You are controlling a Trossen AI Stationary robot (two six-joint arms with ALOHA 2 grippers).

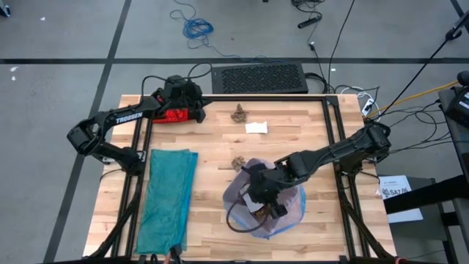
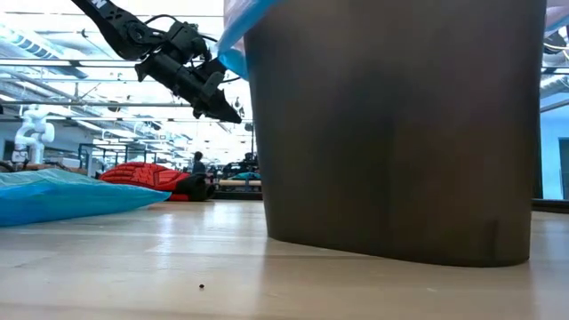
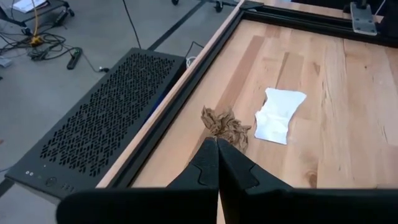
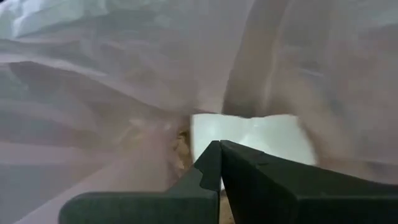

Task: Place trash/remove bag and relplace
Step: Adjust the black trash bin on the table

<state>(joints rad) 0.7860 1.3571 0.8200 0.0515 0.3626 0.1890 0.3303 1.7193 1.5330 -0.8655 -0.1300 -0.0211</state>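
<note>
Pale butcher-block table of glued wooden strips, framed by black rails. Near the table's right-centre, a dark smooth-walled bin, slightly tapered, lined with the bag: thin, translucent, pinkish-white film, wrinkled and slack, with a blue edge at the rim in the low view. Right gripper reaching down into the bag's mouth, fingers pressed together with no gap, holding a flat white paper scrap; just past the tips, a bit of brown crumpled paper at the bag's bottom.

Still on the bare wood: a brown crumpled wad at the far edge, jagged and creased; a flat white scrap just right of it; a second brown wad just beside the bag's far-left rim.

Left gripper raised at the far-left corner, aimed toward the far brown wad, fingers closed tip to tip and empty. Beneath it, a red glove with ribbed texture. Along the left side, a teal plastic bag laid flat as a long, softly wrinkled rectangle. Beyond the far edge, on grey floor, a black perforated metal case
</note>
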